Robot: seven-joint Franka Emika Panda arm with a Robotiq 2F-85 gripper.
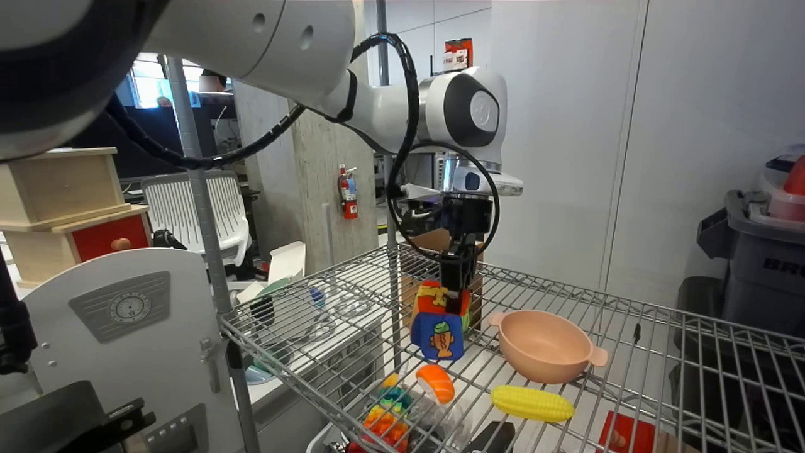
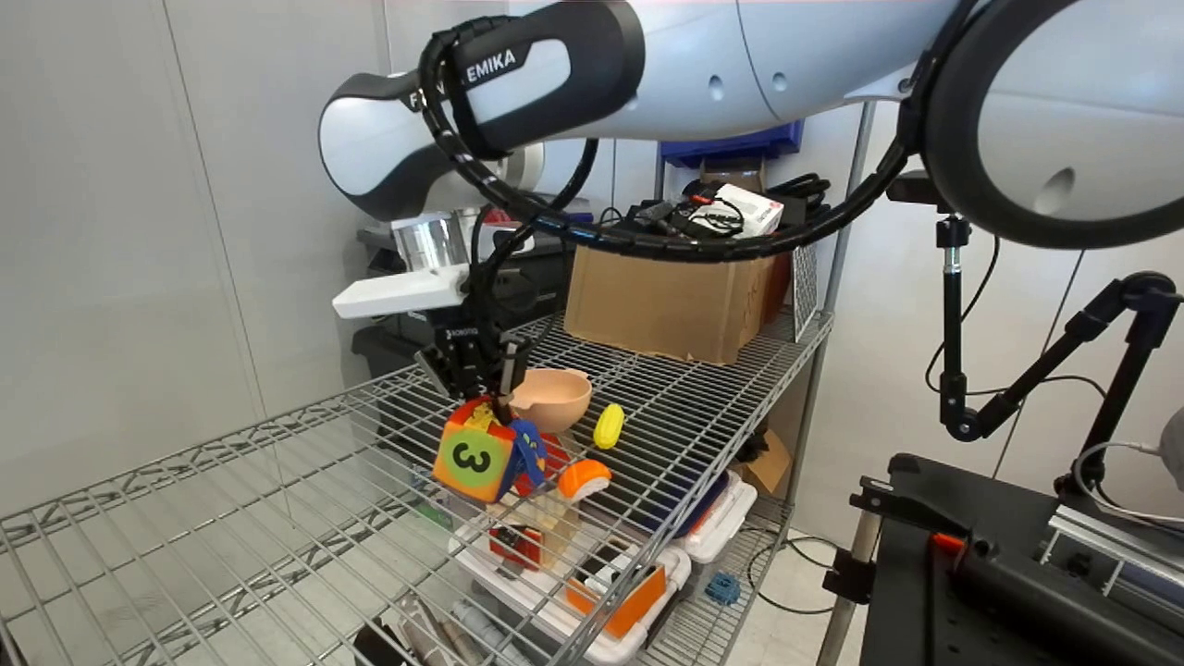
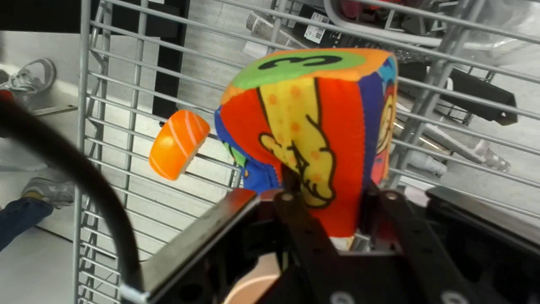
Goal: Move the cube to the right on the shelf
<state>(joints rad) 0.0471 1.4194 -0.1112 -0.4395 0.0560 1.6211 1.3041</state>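
The multicoloured cube shows in both exterior views [image 1: 434,338] [image 2: 474,458] and in the wrist view [image 3: 346,126], with its green "3" face, red and yellow top and blue edges. My gripper [image 1: 456,301] is shut on the cube, pinching its upper part; it also shows in an exterior view [image 2: 490,404] and in the wrist view [image 3: 329,192]. The cube hangs tilted and appears to be a little above the wire shelf [image 1: 302,382] [image 2: 222,446]; contact with the wires cannot be told. The lower side of the cube is hidden in the wrist view.
A pink bowl [image 1: 544,349] [image 2: 555,400] stands beside the cube. A yellow corn toy [image 1: 531,402] [image 2: 609,426] and an orange sushi toy [image 1: 435,384] [image 2: 584,479] [image 3: 179,144] lie on the shelf. A cardboard box [image 2: 657,305] and chrome posts [image 1: 198,189] bound the shelf.
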